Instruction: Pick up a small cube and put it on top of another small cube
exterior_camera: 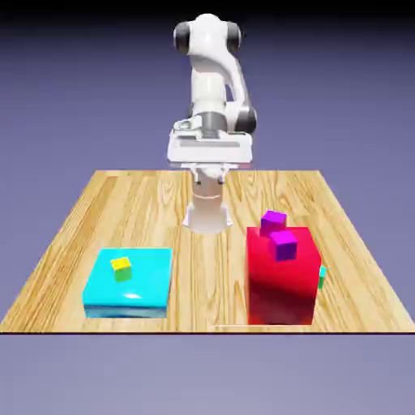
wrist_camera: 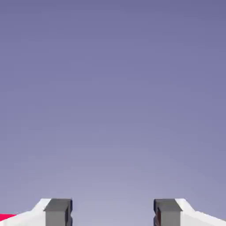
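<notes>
Currently, fingers (wrist_camera: 113,212) apart; teal-green cube (exterior_camera: 322,277) partly hidden behind red block (exterior_camera: 280,284).

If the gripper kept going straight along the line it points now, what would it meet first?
Nothing shows ahead of the open gripper but backdrop, so the way looks free, though depth is unclear; the red patch lies off to one side.

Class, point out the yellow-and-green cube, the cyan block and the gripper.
Yellow-and-green cube (exterior_camera: 122,274): exterior view, green side.
Cyan block (exterior_camera: 146,288): exterior view, top face.
Gripper (wrist_camera: 113,212): hand view, midway between fingertips.
</notes>
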You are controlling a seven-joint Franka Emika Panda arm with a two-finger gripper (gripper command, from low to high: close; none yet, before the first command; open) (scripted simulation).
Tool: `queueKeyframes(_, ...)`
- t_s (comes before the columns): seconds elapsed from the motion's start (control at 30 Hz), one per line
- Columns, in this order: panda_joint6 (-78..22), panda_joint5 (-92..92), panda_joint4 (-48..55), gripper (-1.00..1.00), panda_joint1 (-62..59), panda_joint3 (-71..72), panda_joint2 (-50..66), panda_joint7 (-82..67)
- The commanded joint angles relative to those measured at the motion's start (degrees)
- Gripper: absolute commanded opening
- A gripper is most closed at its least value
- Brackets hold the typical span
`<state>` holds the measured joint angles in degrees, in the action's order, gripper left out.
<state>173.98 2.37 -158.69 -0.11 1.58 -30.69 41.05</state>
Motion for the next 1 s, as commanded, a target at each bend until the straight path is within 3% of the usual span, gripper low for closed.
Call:
queueKeyframes(0.0, -0.4, 2.1, 1.6, 0.00, 0.5, 0.9, 2.1, -2.4)
queueKeyframes(0.67, -9.0, 42.8, 30.7, 0.00, 13.8, 16.8, 43.2, -52.2)
queueKeyframes(0.97, -14.3, 42.7, 23.7, 0.00, 31.6, 9.3, 47.9, -69.0)
